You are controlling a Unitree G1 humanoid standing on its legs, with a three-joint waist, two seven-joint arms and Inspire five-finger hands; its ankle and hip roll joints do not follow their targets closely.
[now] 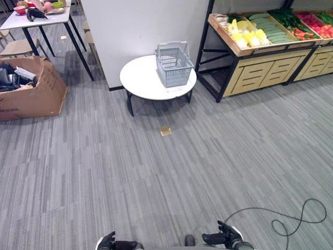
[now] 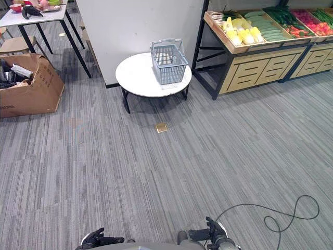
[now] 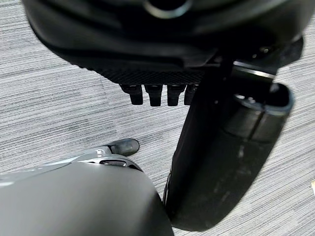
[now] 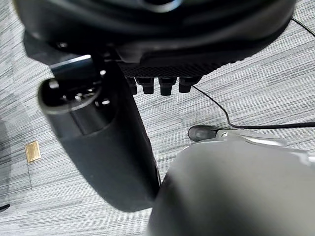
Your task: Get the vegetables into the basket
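Observation:
A grey wire basket (image 1: 174,65) stands empty on a low round white table (image 1: 140,80), far ahead of me. To its right a wooden display shelf (image 1: 260,67) carries the vegetables: yellow ones (image 1: 247,32), green cucumbers (image 1: 273,28), dark greens (image 1: 286,18) and red ones (image 1: 315,23). My left hand (image 1: 106,242) and right hand (image 1: 223,237) hang low near my body, far from basket and shelf. Both are open and hold nothing, as the left hand (image 3: 157,49) and right hand (image 4: 162,39) also show in their wrist views over grey carpet.
A white partition wall (image 1: 140,26) rises behind the round table. At the left sits an open cardboard box (image 1: 31,88), behind it a white table (image 1: 36,21) with clutter and a chair (image 1: 15,47). A brass floor plate (image 1: 166,130) lies in the carpet.

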